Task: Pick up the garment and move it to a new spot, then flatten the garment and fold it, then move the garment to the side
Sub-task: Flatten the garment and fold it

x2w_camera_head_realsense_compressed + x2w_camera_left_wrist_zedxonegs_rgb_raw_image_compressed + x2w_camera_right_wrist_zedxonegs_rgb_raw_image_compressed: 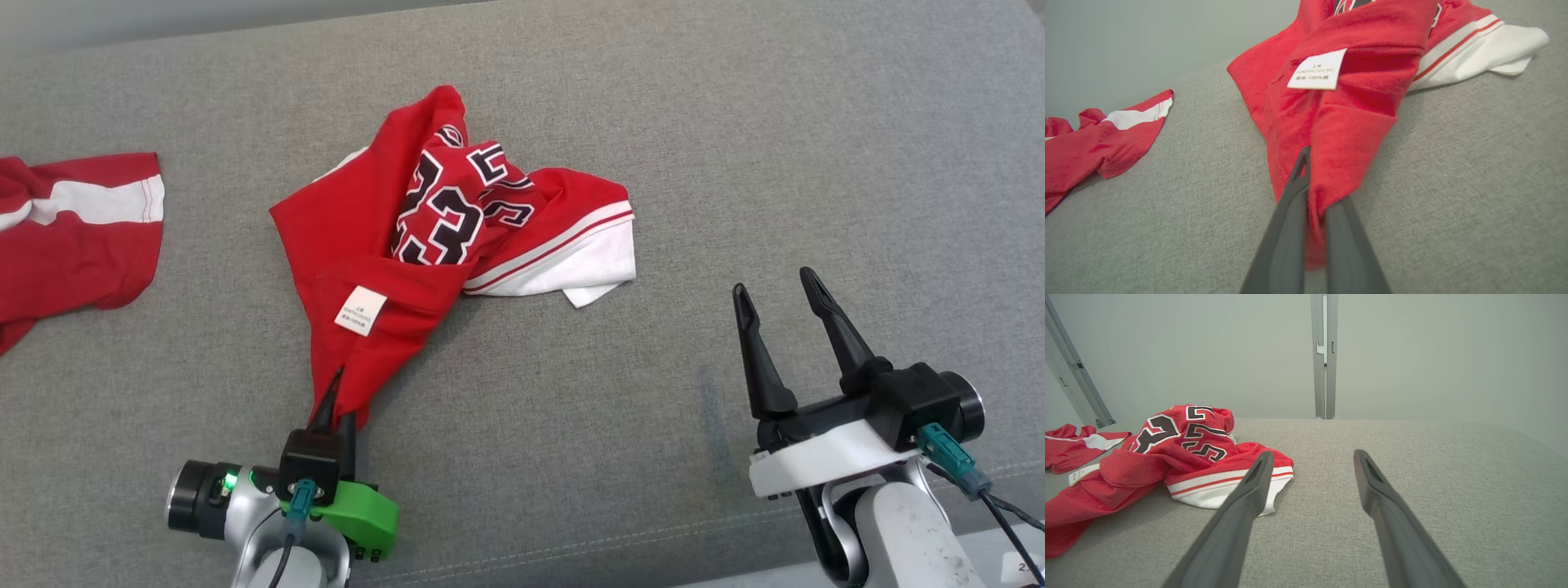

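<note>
The garment (384, 245) is a crumpled red jersey with black-and-white numbers and a white striped hem, lying mid-surface. A white label (360, 310) faces up on its near fold. My left gripper (339, 400) is shut on the garment's near corner, which stretches toward me as a taut point. In the left wrist view the red cloth (1331, 134) is pinched between the two dark fingers (1290, 220). My right gripper (774, 287) stands open at the lower right, apart from the garment, with nothing between its fingers. The right wrist view shows the garment (1180, 453) to the left of the open fingertips (1310, 457).
A second red and white cloth (73, 229) lies at the far left edge of the grey fabric surface (775, 163). Bare grey surface stretches to the right of the garment. A pale wall with a metal post (1324, 355) stands behind the surface.
</note>
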